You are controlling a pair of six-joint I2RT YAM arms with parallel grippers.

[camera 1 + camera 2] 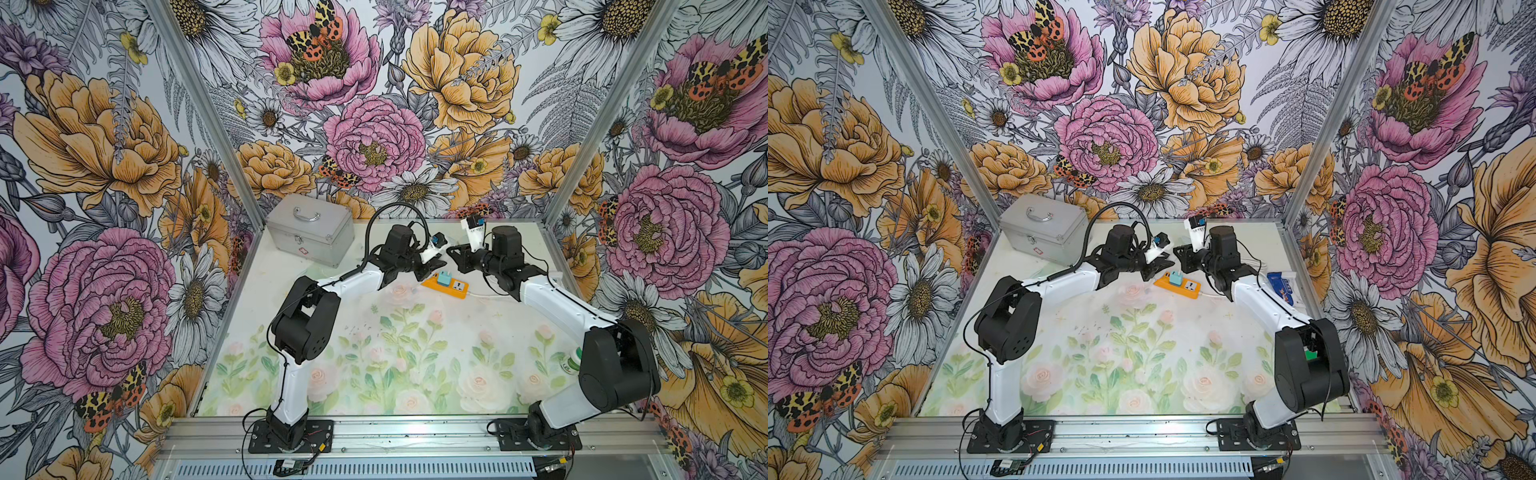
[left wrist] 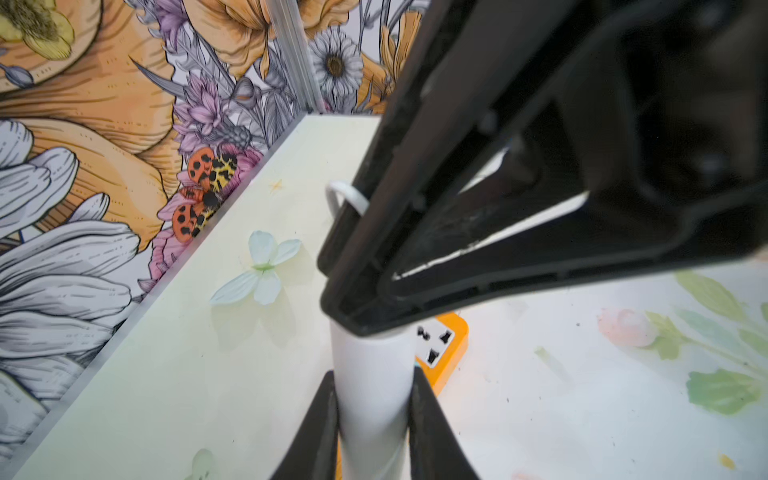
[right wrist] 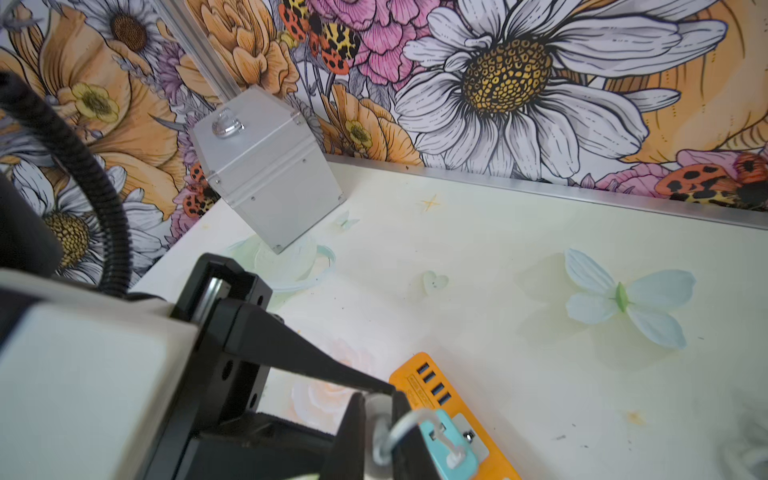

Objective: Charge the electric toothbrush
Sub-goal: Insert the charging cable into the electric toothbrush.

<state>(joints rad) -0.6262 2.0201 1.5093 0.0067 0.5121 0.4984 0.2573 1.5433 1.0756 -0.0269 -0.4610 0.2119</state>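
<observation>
In both top views, the left gripper (image 1: 434, 268) and right gripper (image 1: 453, 252), both matte black, meet tip to tip over the worktop's far middle, above a flat orange plastic power strip (image 1: 455, 287).

Left wrist view: I see the left gripper clamped on the electric toothbrush (image 2: 370, 415), a smooth white cylinder held off the worktop.

Right wrist view: I cannot tell whether the right gripper is apart or together. A teal plug adapter (image 3: 453, 446) sits on the strip.

The left arm (image 1: 291, 388) and right arm (image 1: 561, 307) are wearing white shells between bulging black joint housings. A ribbed black hose (image 3: 93, 170) is arching off the left arm; left claw (image 1: 432, 268) and right claw (image 1: 455, 254) are showing black.
</observation>
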